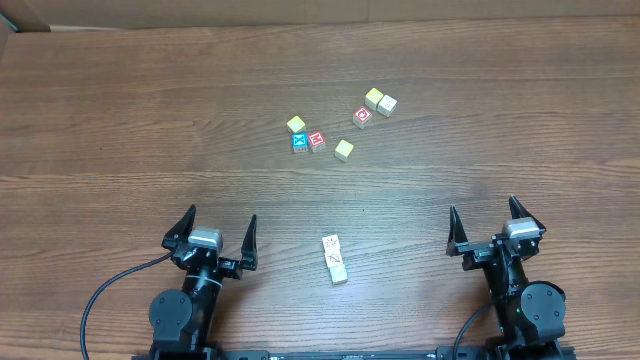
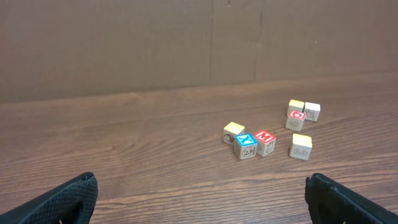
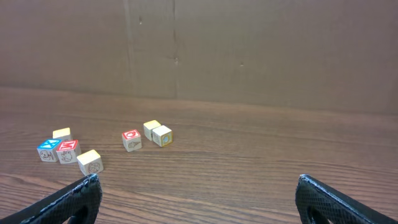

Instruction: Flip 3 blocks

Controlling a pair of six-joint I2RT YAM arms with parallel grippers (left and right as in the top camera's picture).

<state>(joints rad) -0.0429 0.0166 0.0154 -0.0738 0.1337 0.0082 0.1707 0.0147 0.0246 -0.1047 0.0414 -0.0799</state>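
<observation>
Blocks [image 1: 335, 258] lie end to end in a short, slightly slanted row on the wide brown wooden table [image 1: 120, 120]. They sit near its front edge, between the two arms and a little closer to the left one. Their top faces are pale, and thin dark line marks show on at least two of them. The left gripper [image 1: 222, 213] stands just to their left with its jaws spread wide and nothing between them. The right gripper [image 1: 482, 205], further off on the other side, is spread just as wide and also holds nothing. Well beyond the row, toward the middle of the table, is a loose scatter of other cubes. A blue-faced cube [image 1: 298, 141] touches a red-faced cube [image 1: 317, 139], a second red one [image 1: 361, 116] sits farther right, and yellow-topped cubes [image 1: 344, 149] are dotted among them.
</observation>
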